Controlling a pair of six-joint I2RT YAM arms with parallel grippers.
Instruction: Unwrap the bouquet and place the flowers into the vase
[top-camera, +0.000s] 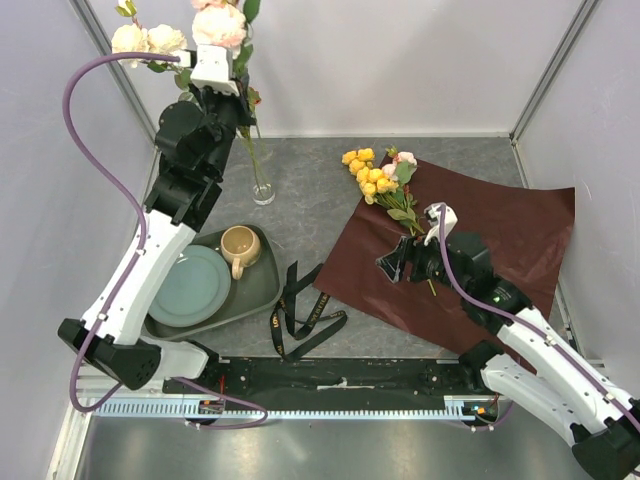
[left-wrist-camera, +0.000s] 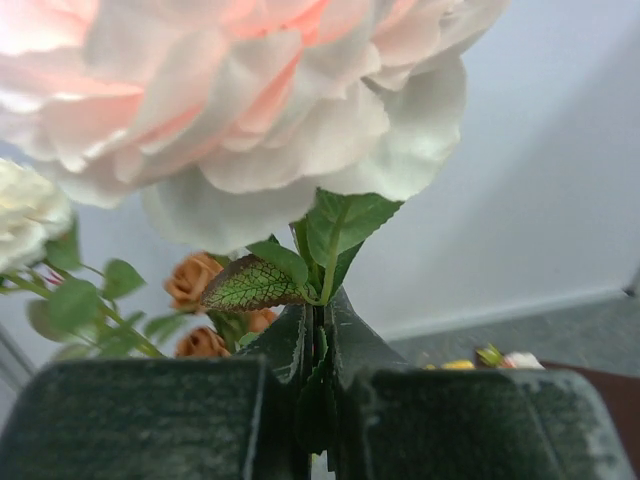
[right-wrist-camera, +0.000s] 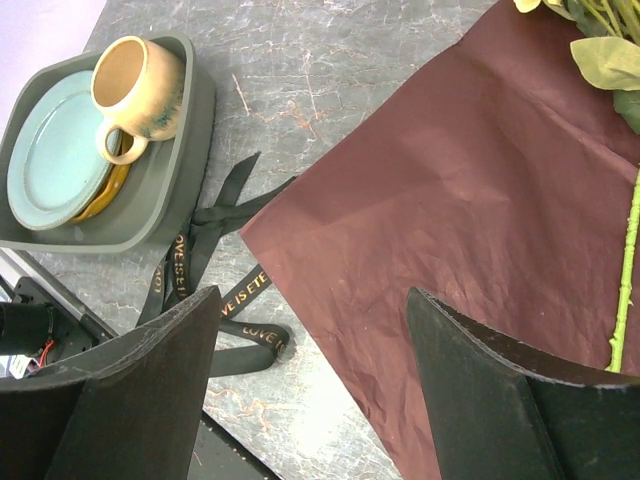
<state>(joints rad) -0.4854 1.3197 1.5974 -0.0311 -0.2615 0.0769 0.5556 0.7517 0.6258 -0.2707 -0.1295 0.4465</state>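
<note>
My left gripper (top-camera: 216, 72) is raised at the back left, shut on the green stem of a big pink rose (left-wrist-camera: 250, 100). In the left wrist view the jaws (left-wrist-camera: 318, 310) pinch the stem just below the leaves, with rust-orange roses (left-wrist-camera: 195, 282) behind. The stem (top-camera: 250, 150) runs down to the clear glass vase (top-camera: 262, 190). The maroon paper (top-camera: 480, 230) lies spread flat, with yellow and pink flowers (top-camera: 372, 177) on its far corner. My right gripper (top-camera: 393, 264) hovers open over the paper's left edge (right-wrist-camera: 430, 200), holding nothing.
The untied black ribbon (top-camera: 300, 315) with gold lettering lies beside the paper (right-wrist-camera: 225, 300). A grey tray (top-camera: 262, 285) at the left holds a teal plate (top-camera: 190, 285) and a tan mug (top-camera: 240, 247). A loose green stem (right-wrist-camera: 628, 270) lies on the paper at right.
</note>
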